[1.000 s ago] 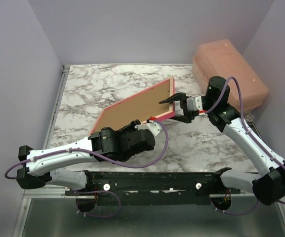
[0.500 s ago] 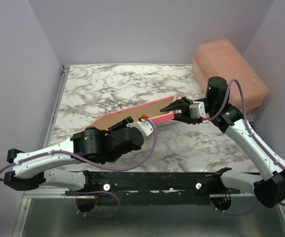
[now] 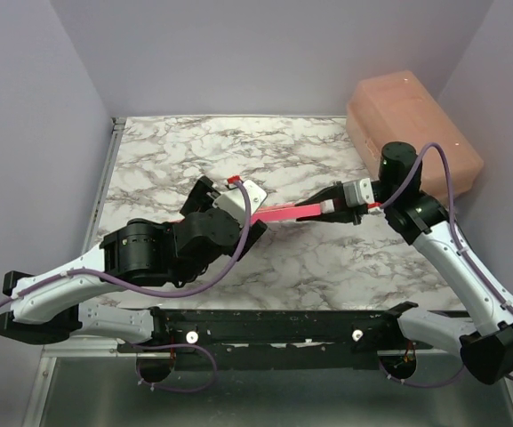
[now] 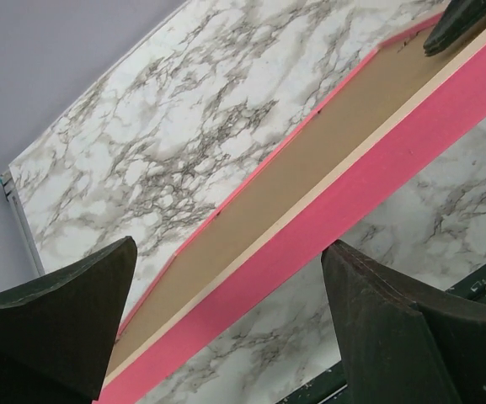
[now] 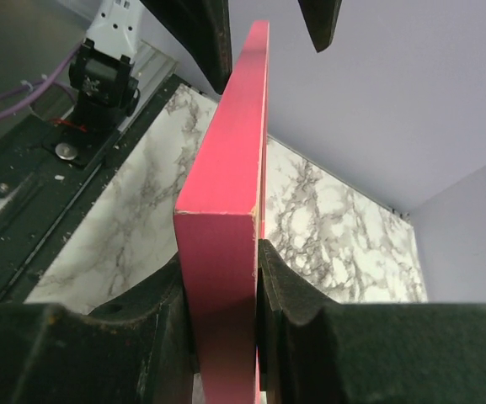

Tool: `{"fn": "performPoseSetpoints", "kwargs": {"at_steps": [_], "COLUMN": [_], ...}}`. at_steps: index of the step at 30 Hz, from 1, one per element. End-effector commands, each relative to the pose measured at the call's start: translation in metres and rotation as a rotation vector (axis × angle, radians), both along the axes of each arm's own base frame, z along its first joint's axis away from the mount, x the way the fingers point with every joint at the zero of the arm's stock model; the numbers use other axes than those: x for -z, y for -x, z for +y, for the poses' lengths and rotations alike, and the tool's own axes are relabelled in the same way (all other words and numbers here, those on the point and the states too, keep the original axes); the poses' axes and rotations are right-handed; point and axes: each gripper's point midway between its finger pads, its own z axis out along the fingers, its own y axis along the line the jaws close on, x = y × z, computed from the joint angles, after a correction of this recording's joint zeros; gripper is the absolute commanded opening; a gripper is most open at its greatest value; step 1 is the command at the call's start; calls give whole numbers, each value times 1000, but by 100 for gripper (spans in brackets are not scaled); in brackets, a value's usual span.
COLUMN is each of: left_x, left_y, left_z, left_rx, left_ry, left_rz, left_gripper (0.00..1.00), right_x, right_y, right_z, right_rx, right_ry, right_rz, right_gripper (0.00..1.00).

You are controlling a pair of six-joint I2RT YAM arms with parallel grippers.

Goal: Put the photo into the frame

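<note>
- The frame (image 3: pixel 287 213) is held up off the marble table (image 3: pixel 167 151) and turned on edge. The top camera sees only a thin pink strip of it over the middle of the surface, running from left of centre towards the right edge.
- The right gripper (image 5: pixel 224 282) is clamped on the frame's right end. Its 2 fingers (image 5: pixel 297 311) press on the 2 broad faces, and the pink edge stands up between them.
- The left gripper (image 4: pixel 230 248) is at the frame's other end with its jaws spread wide, 1 finger on each side of the frame.
- In the right wrist view, 1 of those far fingers is clearly apart from the frame. Whether the other touches it cannot be told.
- The left wrist view shows the frame's orange-tan back inside a thin pink border, with the bright pink side edge turned towards the near edge of the table. The frame slants across that view with marble showing on both sides of it.
- A salmon-coloured plastic bin (image 3: pixel 416 124) sits at the far right corner, well apart from the frame.
</note>
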Motion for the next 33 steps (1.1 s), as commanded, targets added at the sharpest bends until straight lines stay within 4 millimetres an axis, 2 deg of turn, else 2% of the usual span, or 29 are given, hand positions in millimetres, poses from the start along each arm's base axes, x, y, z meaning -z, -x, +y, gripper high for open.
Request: {"fn": "performPoseSetpoints", "kwargs": {"at_steps": [1,4,8,11,14,17,20,25,28,33], "left_x": [-45,-55,-57,-50,-38,-23,-4,28,48,77], "left_y": [-4,-1,4,5,2,-2,-6,-10,-9,-4], "left_z": [-4,-8,-12,-14,-15,-15,-14,-13,-16,-21], "left_rx": [-22,2,21,26,15,-6,-31,-68,-73,-78], "left_ry": [176,257,340,381,411,438,465,481,473,461], "left_rz": [-52,-42,-16,20,76,147,229,340,402,486], "left_gripper": [95,98,98,98,98,98,99,99,98,98], "right_x": [-10,-19,-33,-39,-42,-33,-14,32,65,113], "right_y": [22,18,17,19,7,-7,-31,-72,-94,-138], "right_z": [-4,-4,-3,-1,4,9,12,6,-7,-40], "right_rx": [-34,27,74,59,85,82,142,350,465,661], "right_ry": [13,6,-29,-26,-4,54,94,100,113,94], "right_rz": [182,254,375,516,671,809,977,1172,1277,1419], "right_gripper": [0,0,0,0,0,0,1,1,1,1]}}
